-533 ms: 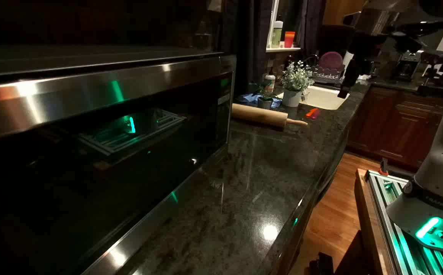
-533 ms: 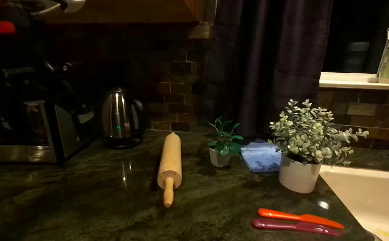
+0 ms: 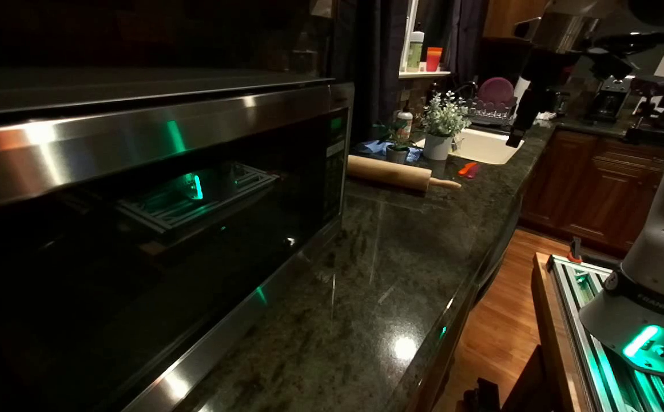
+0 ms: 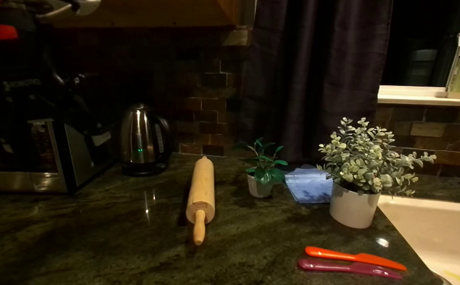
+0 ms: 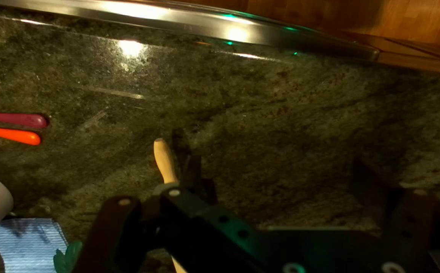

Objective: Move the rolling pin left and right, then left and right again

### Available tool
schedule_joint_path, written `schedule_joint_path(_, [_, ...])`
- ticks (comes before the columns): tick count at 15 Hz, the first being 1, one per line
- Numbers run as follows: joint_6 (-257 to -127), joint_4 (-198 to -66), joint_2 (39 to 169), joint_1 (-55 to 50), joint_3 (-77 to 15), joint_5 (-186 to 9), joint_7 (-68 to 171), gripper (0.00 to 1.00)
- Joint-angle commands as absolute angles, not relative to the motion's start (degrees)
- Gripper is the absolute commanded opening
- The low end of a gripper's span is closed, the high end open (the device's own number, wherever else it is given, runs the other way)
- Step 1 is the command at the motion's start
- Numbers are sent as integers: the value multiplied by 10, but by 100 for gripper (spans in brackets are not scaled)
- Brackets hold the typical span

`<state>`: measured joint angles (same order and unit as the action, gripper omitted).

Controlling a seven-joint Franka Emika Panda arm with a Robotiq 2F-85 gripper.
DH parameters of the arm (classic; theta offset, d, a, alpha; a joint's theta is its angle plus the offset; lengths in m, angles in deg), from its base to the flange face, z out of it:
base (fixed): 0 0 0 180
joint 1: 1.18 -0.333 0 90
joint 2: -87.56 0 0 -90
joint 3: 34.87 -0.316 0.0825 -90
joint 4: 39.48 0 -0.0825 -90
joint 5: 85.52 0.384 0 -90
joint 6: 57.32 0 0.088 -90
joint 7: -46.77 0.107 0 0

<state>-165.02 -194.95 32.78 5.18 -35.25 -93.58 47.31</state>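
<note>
The rolling pin (image 4: 201, 188), a light tan wooden cylinder with narrow handle ends, lies on the dark stone counter. In an exterior view the microwave hides its far end, while its body and near handle (image 3: 389, 173) show. In the wrist view one handle (image 5: 165, 161) shows just left of the left finger, and my gripper covers most of the rest. My gripper (image 5: 274, 170) is open, fingers wide apart, with only counter between them. In an exterior view the dark gripper (image 3: 517, 134) hangs above the counter's edge. It is dim at the left (image 4: 53, 144) in an exterior view.
A small potted plant (image 4: 260, 186), a larger white-potted plant (image 4: 354, 208) and blue cloths (image 4: 308, 185) stand right of the pin. Orange (image 4: 354, 257) and purple (image 4: 348, 268) knives lie near the sink (image 4: 447, 225). A kettle (image 4: 140, 138) and microwave (image 3: 223, 171) are on the other side.
</note>
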Motion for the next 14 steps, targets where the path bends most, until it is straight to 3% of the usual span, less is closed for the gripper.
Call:
schedule_joint_path(1, [-1672,-1958,336,52,-335,-957,464,100])
schedule_joint_path(9, [-1768,-1960,409,68,-257,-973,391,100])
schedule_joint_path(14, [-1733,-1939,441,74,-224,-962,339,100])
